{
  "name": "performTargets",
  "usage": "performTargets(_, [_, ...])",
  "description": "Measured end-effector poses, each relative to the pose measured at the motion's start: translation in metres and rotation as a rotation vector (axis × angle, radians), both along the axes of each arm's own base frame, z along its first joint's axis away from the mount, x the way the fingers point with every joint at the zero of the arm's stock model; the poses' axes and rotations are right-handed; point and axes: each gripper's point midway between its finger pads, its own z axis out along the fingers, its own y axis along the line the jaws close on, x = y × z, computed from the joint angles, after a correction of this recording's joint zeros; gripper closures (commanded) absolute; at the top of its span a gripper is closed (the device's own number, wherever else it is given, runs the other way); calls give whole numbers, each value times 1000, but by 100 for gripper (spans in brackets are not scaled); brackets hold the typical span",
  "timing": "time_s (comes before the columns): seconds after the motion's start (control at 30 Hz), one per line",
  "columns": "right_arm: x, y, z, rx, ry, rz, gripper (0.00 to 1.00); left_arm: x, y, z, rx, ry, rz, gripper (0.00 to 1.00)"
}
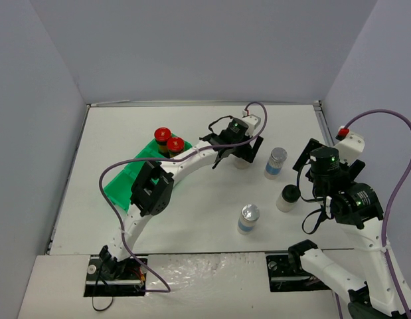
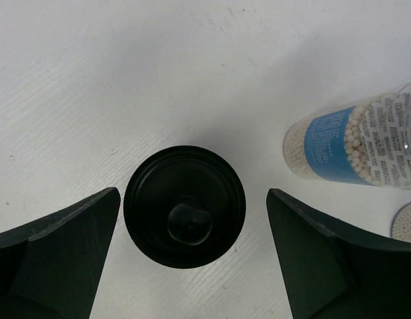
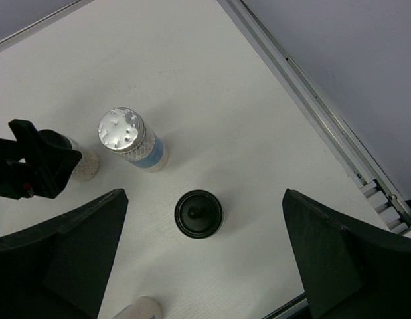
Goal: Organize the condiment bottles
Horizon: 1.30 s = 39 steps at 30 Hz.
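Two red-capped jars stand in the far end of the green tray. My left gripper is open and straddles a black-capped jar, with its fingers clear of the cap on both sides. A silver-capped, blue-labelled jar stands just to its right and also shows in the left wrist view. My right gripper is open and empty, held high above the second black-capped jar, which also shows in the right wrist view. The second silver-capped jar stands nearer the front.
The table's right rail runs close to the right arm. The green tray's near compartments hold nothing I can see and are partly hidden under the left arm. Grey walls enclose the table on three sides.
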Motion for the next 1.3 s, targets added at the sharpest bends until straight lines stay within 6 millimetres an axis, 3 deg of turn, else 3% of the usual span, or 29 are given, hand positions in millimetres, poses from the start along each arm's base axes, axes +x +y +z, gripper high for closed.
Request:
performTargets(0.23, [-1,0,1,2,-4,1,0,-3,4,-2,22,10,5,17])
performTargets(0.5, [-3,-1,1,3,-5,1,0,-2,6,-2,31,4,11,41])
performTargets(0.67, [-3,-1,1,2,-4,1,0,-1,6,-2,38,-4,8,92])
performTargets(0.7, [-3,-1,1,2,-4,1,0,-1,6,-2,38,-4,8,98])
performTargets(0.97, [-3,-1,1,2,-4,1,0,-4,13,-2,56,-10,20,100])
performTargets(1.1, [-3,-1,-1,0,1,0,0,-24,41,1,112,4,38,100])
performTargets(1.2, [-3,-1,-3,-2,6,1,0,-42,66,19,153,3,62,100])
performTargets(1.3, [-2,0,-4,-1,10,3,0,-56,88,55,148,-41,91,100])
